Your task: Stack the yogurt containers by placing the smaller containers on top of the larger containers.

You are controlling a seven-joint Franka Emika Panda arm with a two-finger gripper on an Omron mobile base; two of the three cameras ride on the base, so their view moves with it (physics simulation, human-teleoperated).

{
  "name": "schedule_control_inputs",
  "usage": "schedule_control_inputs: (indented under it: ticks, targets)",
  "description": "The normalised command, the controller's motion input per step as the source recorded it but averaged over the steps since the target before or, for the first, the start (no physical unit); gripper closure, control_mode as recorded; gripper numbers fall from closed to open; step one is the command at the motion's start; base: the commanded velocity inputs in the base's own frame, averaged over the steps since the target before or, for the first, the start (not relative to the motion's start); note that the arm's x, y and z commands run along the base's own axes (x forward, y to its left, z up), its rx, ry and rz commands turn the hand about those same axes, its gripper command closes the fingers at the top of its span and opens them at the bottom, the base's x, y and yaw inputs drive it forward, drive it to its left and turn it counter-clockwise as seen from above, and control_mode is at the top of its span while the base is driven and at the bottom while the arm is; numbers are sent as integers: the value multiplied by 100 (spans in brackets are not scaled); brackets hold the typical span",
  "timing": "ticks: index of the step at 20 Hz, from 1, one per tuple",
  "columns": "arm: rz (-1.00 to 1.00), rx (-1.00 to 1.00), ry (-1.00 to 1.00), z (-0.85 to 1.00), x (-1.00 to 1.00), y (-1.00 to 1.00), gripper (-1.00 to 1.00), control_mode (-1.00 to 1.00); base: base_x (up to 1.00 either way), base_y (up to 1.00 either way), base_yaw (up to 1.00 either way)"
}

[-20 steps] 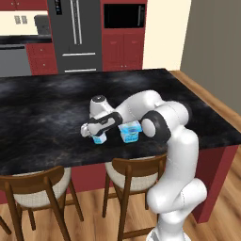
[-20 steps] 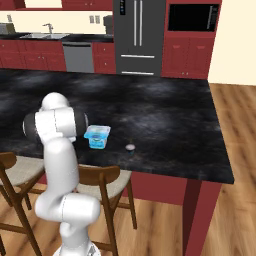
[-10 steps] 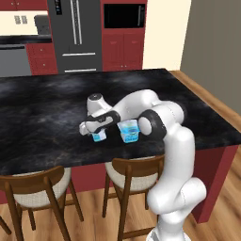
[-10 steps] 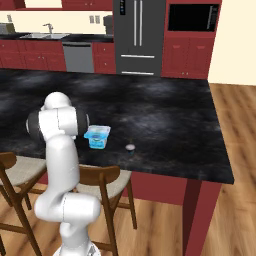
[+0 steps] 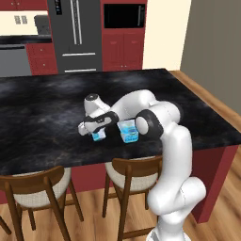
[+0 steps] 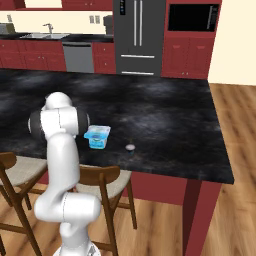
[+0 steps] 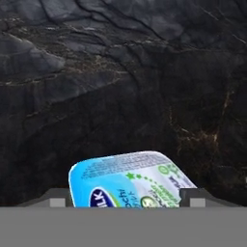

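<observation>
Both base views look forward and down from behind the white arm, left and right, sharing the black marble counter (image 5: pixel 47 117), while the hand view looks closely down at it.

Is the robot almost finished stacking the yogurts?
Not yet. The small cup sits between the fingertips of the gripper, just above the dark counter, so it looks grabbed. The big tub stands beside it with nothing on its lid. Left to do: lift the cup, move it over the tub and set it on top.

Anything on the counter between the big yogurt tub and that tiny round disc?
Nothing: in the right base view, only bare black counter lies between the large tub and the disc.
</observation>
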Motion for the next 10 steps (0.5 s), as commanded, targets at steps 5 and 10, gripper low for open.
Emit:
schedule_control_inputs:
  ticks: [5, 10]
  targets:
    - [0, -1, 0, -18, -4, -6, 100, -100, 0, 0, 0]
    - [0, 0, 0, -3, -12, -5, 100, -100, 0, 0, 0]
